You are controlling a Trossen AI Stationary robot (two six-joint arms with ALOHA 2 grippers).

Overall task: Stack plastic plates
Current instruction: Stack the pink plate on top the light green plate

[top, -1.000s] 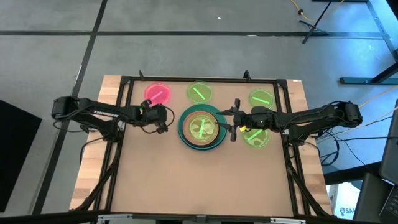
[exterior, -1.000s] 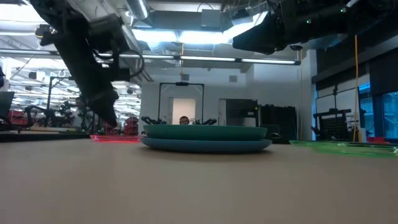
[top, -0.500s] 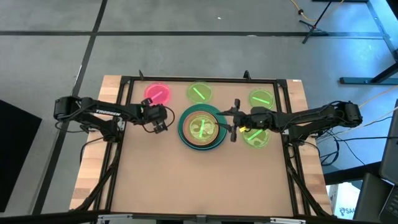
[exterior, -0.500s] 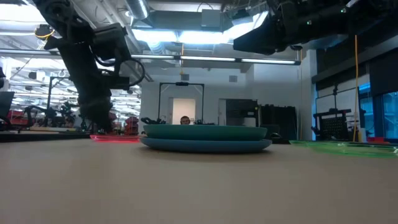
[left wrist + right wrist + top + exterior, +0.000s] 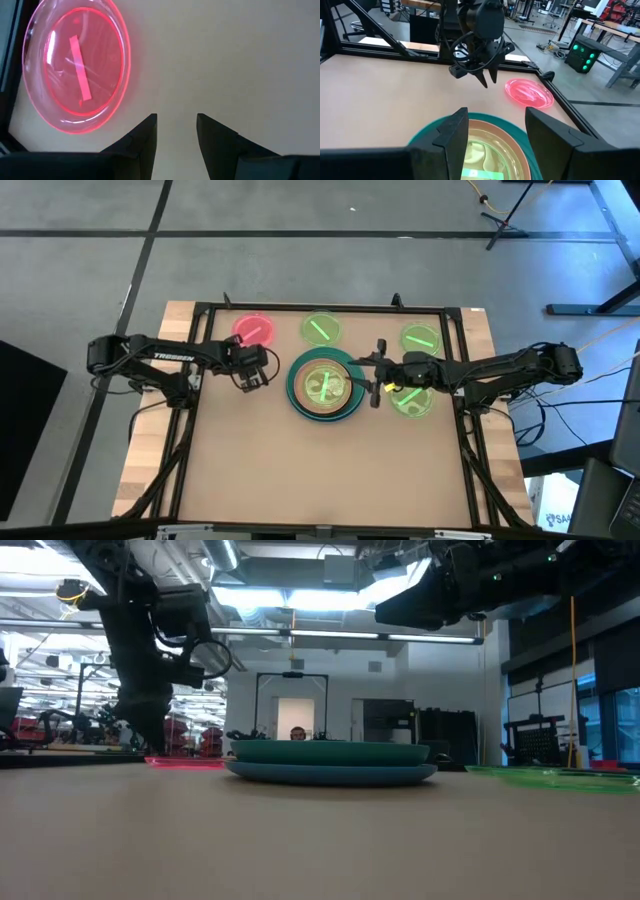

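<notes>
The left gripper (image 5: 252,370), fingers parted and empty, is being moved far-left toward the pink plate (image 5: 253,330), apparently next for the stack (image 5: 323,384), while the right gripper (image 5: 368,375), fingers spread, is being held over it.

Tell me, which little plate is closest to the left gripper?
The pink-red plate, the only pink one; the left gripper hovers beside it, while the green ones lie farther right.

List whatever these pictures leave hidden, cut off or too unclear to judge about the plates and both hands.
- Stack, low view: seen edge-on, so only the teal and blue rims show; plates inside are hidden.
- Green plate, high view: the right arm partly covers it.
- Pink plate, left wrist view: its rim is cut off by the picture edge.
- Right hand, right wrist view: open, finger bases cropped by the bottom edge.
- Left hand: open, empty.
</notes>
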